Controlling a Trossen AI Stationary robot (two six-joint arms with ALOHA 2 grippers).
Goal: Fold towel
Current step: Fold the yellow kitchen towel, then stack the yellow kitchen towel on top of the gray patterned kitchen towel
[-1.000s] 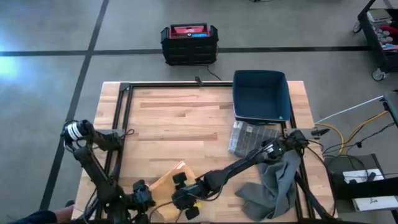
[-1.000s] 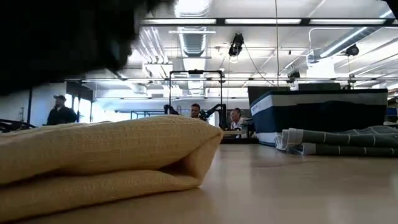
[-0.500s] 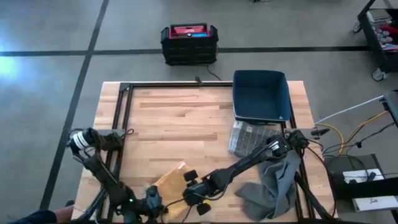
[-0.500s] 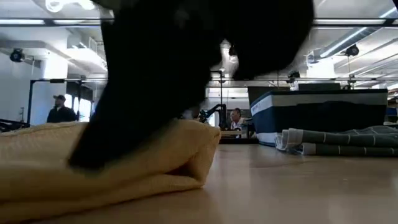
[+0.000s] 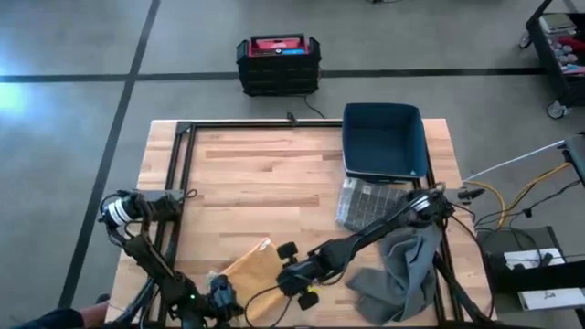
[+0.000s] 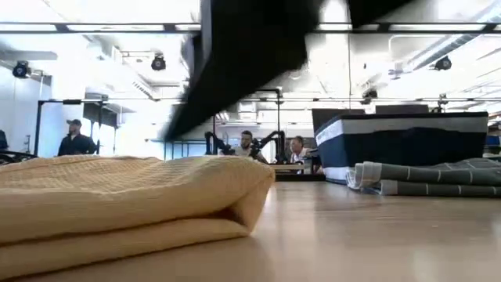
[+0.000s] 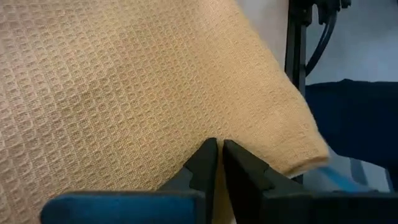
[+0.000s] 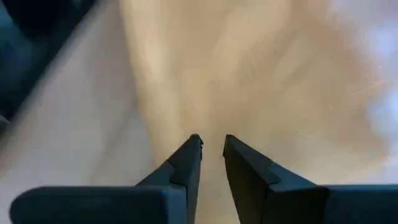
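Note:
The yellow waffle-weave towel (image 5: 249, 267) lies folded near the table's front edge, its rounded fold (image 6: 254, 192) toward the right. My left gripper (image 7: 217, 144) is shut above the towel's top layer (image 7: 124, 93), close to the towel's near edge. In the high view it sits at the towel's near left corner (image 5: 219, 294). My right gripper (image 5: 291, 263) hangs just right of the towel. Its fingers (image 8: 186, 155) are partly open with nothing between them. A dark part of the right arm (image 6: 250, 55) hangs above the towel in the low view. My left gripper points its shut fingertips down at the towel's top layer (image 7: 214, 127), near the towel's edge. I cannot tell whether they touch the cloth.
A blue bin (image 5: 384, 142) stands at the far right with a folded grey checked cloth in front of it. A crumpled grey cloth (image 5: 402, 265) lies at the near right. Folded grey cloths (image 6: 430, 178) show in the low view. Black frame rails (image 5: 178, 183) run along the left.
My right gripper, low over the towel half a second ago, has moved only a little toward the table's right edge, with the cloth still in its view. My left gripper has shifted a little toward the near edge. The towel stays folded in place.

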